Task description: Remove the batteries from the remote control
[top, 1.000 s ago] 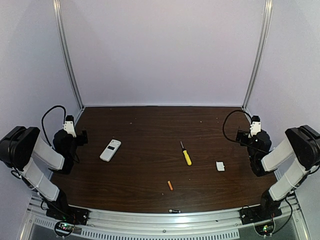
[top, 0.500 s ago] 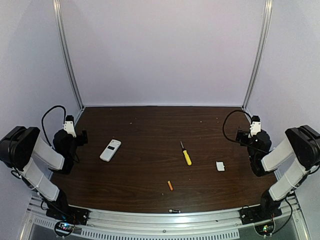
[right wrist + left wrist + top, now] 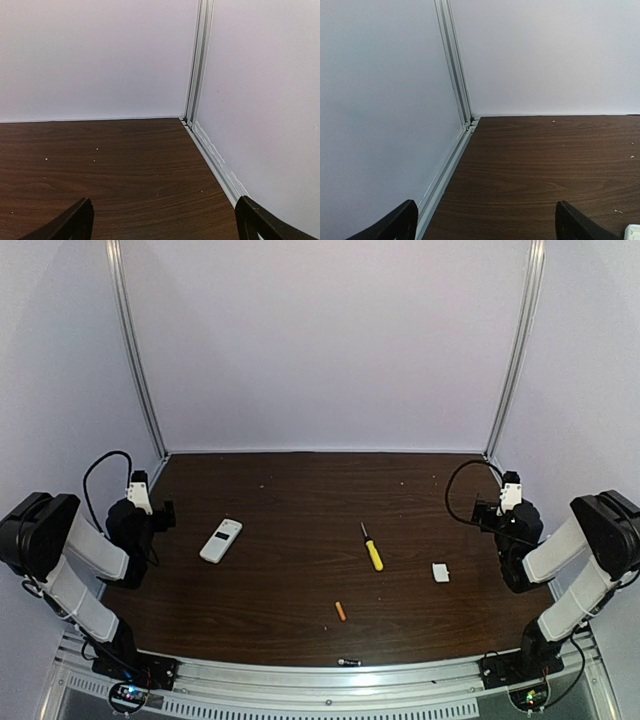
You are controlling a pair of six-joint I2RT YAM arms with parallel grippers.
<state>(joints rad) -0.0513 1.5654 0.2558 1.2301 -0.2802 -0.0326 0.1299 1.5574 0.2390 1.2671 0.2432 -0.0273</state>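
Presently on table (image 3: 290, 490): remote (image 3: 221, 540) at 9 o'clock, nearest the left claw (image 3: 484, 212); one orange battery (image 3: 340, 611) loose at 6 o'clock; screwdriver (image 3: 372, 550) just right of centre; white cover (image 3: 440, 572) at 3 o'clock. Left claw and right claw (image 3: 164, 212) sit at the side edges, jaws spread wide, holding nothing. Likely hazards: the round battery rolling off the near edge if an arm nudges it, and the thin remote skidding under a shallow pinch; whether a second cell remains inside cannot be told.

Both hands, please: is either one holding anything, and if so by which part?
Nothing is held; the left hand and right hand are both open and empty.
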